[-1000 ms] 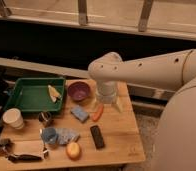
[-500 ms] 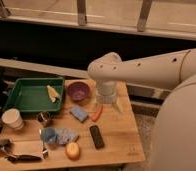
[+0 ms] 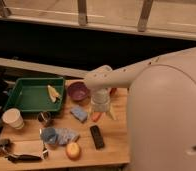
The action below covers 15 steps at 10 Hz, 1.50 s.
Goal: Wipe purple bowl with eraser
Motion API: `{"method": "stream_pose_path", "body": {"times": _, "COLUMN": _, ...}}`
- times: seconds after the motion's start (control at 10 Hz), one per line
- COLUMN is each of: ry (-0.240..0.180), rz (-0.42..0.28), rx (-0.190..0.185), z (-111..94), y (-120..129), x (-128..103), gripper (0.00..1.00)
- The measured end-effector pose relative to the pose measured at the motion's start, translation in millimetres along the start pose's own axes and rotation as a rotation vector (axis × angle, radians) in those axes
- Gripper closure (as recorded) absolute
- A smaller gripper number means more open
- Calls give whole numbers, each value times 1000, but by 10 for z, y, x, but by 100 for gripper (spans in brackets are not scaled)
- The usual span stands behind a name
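While the gripper (image 3: 102,113) hangs just in front of the purple bowl (image 3: 78,91), its 2 jaws point down, spread and empty, probably ready to pick. The eraser (image 3: 96,136) lies flat farther in front of that bowl, not yet taken, on a cluttered wooden table (image 3: 117,146) in a dim room.

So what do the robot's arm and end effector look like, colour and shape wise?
The arm is a smooth cream-white shell, thick and rounded, tapering to a bulbous joint. No cables or lettering show. The end effector, pale like the arm, hangs over the wooden table close beside the purple bowl.
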Motion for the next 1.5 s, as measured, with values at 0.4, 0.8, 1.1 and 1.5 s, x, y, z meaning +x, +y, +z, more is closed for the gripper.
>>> {"method": "stream_pose_path", "body": {"times": 0.4, "ry": 120, "rz": -32, "rx": -12, "z": 360, "y": 170, "x": 24, "gripper": 20}}
{"method": "stream_pose_path", "body": {"times": 0.8, "ry": 192, "rz": -54, "rx": -48, "z": 559, "y": 253, "x": 91, "gripper": 20}}
{"method": "stream_pose_path", "body": {"times": 1.1, "ry": 237, "rz": -62, "rx": -76, "z": 728, "y": 284, "x": 120, "gripper": 20}}
{"method": "stream_pose_path", "body": {"times": 1.5, "ry": 264, "rz": -57, "rx": -79, "z": 847, "y": 324, "x": 131, "gripper": 30}}
